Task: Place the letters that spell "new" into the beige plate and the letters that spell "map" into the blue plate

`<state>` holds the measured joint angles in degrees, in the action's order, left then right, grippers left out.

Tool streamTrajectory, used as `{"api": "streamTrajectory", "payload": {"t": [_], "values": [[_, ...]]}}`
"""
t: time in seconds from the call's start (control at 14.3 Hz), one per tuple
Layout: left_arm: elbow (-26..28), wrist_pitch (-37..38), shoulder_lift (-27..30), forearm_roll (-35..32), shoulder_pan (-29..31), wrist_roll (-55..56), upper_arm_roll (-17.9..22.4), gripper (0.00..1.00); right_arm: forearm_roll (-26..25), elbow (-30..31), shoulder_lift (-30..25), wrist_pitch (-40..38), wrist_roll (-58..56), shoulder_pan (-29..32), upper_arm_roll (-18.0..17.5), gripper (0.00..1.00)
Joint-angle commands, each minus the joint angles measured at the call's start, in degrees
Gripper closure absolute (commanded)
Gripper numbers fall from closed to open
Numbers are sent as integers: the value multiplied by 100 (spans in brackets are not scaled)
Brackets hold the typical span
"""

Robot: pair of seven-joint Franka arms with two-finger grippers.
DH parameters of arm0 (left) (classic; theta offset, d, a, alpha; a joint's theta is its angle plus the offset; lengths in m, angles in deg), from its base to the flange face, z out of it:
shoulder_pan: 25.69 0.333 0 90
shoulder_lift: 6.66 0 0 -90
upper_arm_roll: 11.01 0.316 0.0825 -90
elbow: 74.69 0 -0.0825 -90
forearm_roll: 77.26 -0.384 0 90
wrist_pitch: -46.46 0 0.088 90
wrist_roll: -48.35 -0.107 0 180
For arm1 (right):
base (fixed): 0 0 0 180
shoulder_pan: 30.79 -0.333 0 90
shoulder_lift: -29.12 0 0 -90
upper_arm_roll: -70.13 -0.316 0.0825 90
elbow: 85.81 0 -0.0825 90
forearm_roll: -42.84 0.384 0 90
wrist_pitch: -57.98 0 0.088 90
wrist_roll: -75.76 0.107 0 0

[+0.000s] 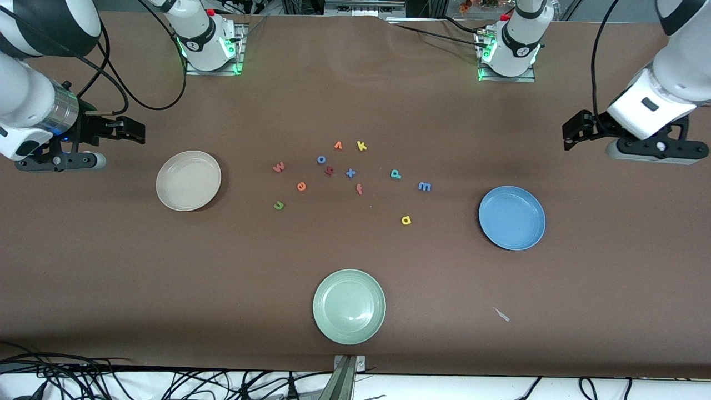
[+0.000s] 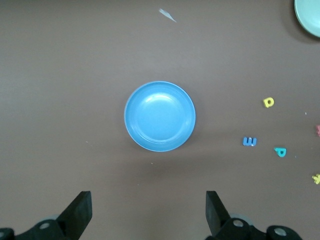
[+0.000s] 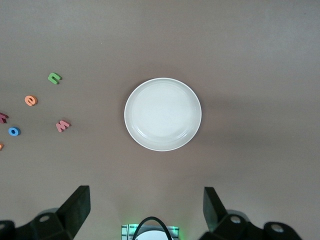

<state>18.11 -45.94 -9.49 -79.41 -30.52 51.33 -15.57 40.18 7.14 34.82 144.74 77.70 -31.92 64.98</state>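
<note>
Both grippers hang wide open and empty: the left gripper (image 2: 146, 212) with the blue plate (image 2: 160, 116) at its twelve o'clock, the right gripper (image 3: 145, 210) likewise facing the beige plate (image 3: 163, 114).

In the left wrist view, the round pale green plate (image 2: 309, 17) is cut by the picture's corner, so that only an arc of its rim is shown, well apart from the left gripper (image 2: 148, 212). Its two black fingers (image 2: 80, 211) are cut off by the picture's lower edge. A small yellow foam letter (image 2: 316, 178) and a pinkish scrap (image 2: 318, 130) are clipped at the edge; neither can be read.

In the right wrist view, the right gripper (image 3: 146, 210) is likewise cut off at the lower edge. A dark red foam letter (image 3: 3, 117) and an orange speck (image 3: 1, 146) are clipped, and their shapes cannot be told.
</note>
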Motion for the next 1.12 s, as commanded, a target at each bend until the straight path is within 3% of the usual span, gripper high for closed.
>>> {"api": "streamTrajectory", "payload": {"t": [0.0,0.49,0.7,0.91,1.05], "values": [[-191,38,-648,-22,-569,105,34,0,55,-31,54,-62,-70,-28,-4,0],[-1781,-558,-2932,4,-1291,1930,34,0,124,-14,651,315,69,-615,-13,0],[-1809,-1524,-3574,48,-1616,3056,34,0,239,660,600,1130,849,-696,-21,0],[-1782,-2333,-4058,92,-1932,3533,34,0,239,1356,467,1852,1999,-696,-416,0],[-1738,-2458,-4226,83,-2100,3551,34,0,221,1786,459,2326,2974,-696,-714,0]]}}
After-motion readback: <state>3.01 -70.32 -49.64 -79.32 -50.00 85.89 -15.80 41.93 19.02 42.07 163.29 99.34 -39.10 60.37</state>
